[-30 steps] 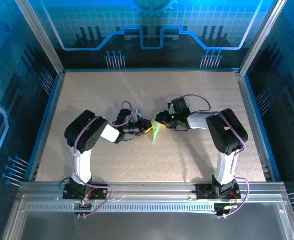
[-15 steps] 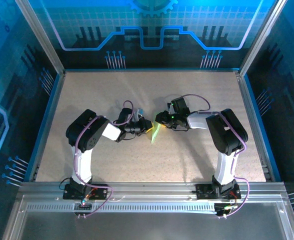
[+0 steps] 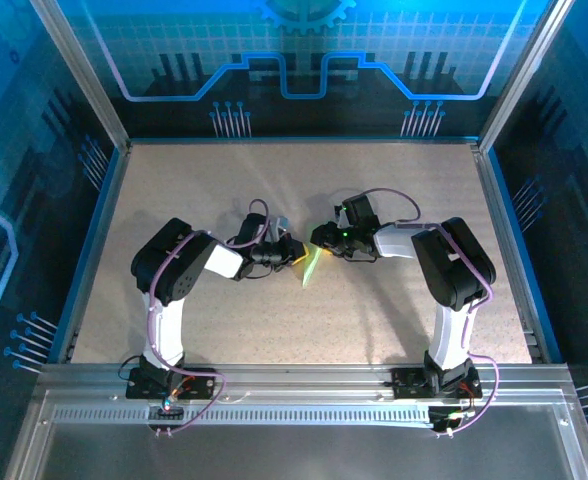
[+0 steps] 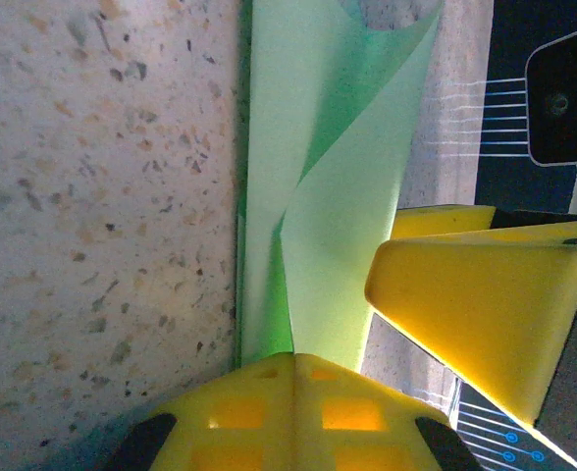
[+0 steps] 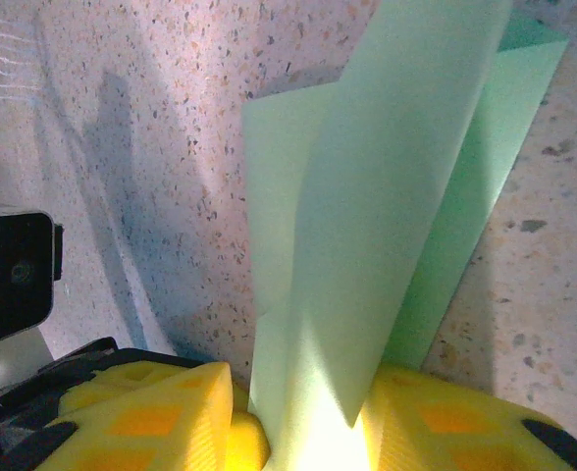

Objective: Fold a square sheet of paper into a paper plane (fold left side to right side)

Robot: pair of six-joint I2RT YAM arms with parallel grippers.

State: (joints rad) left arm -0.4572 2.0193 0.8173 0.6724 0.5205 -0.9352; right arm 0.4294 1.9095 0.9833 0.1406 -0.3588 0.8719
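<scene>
Speckled beige worktop (image 3: 224, 190), stone-look finish, boxed in by alu. frame rails (image 3: 79, 75) and blue-lit wall panels (image 3: 304, 60) w/ circuit graphics. Mid-worktop, betw. the two arms: pale green paper sheet (image 3: 312, 266), part-folded in long layers, raised at an angle over the surface. L pincer (image 3: 294, 251) pressed together on the sheet's edge, as far as I can make out; R pincer (image 3: 321, 238) part-open around the opp. end, a yellow finger (image 5: 151, 417) each side of the paper.
</scene>
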